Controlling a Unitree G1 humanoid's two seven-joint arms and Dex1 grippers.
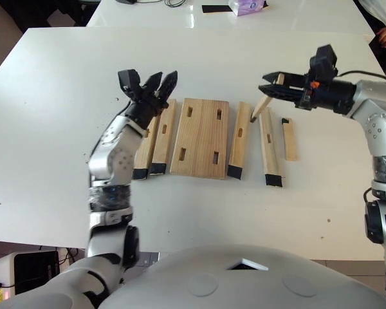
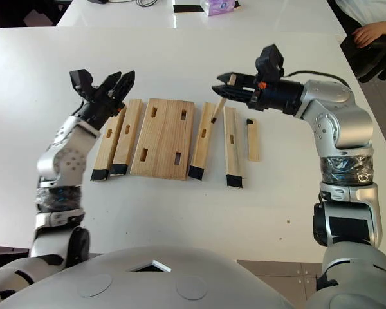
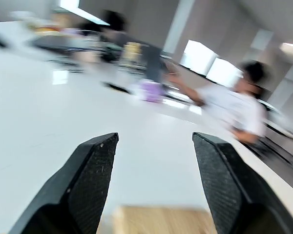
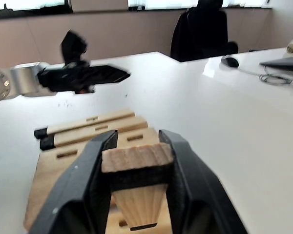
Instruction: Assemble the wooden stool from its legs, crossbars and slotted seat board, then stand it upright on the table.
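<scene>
Now the left gripper (image 1: 149,81) hangs wide open over two legs (image 1: 156,138) lying left of the seat board (image 1: 201,136). Right of the board, the right gripper (image 1: 268,85) clamps a crossbar (image 1: 262,104), tilted, its low end in the air above the legs. No joint yet; the crossbar is still being carried.

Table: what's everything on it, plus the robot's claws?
Table: one, white, under everything.
Board: one, light wood, four slots, flat in the middle.
Left legs: two, light wood, black ends, left of the board.
Right legs: two, same colours, right of the board.
Short stick: one, light wood, farthest right.
Held stick: one, light wood, tilted in the right claw.
Tissue box: one, purple, far table.
Left claw: black, open, above the left legs.
Right claw: black, shut on the held stick.
</scene>
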